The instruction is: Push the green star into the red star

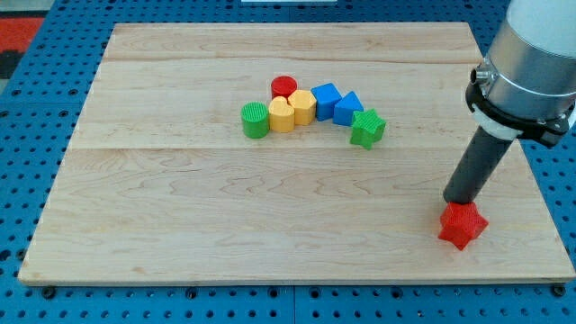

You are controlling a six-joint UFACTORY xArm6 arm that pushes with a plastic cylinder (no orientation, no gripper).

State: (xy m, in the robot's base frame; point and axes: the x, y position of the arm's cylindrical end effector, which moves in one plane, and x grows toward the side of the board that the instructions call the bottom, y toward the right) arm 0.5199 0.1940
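My tip (460,202) is sitting low at the view's right, touching or just above the top edge of the red star (463,225), which is lying near the tabletop's (180,225) bottom right corner. This arm is carrying no claw, only the dark rod, so nothing is standing apart or together. The green star (367,128) is resting well apart from the red star, up and toward the view's left, at the right end of a curved row of blocks. Just beside it, a blue triangular block (347,108) and a blue cube (326,99) are sitting, then two yellow blocks (292,112), one a hexagon and the other a heart, a green cylinder (256,120) at the row's left end, and a red cylinder (284,87) behind the yellow ones.
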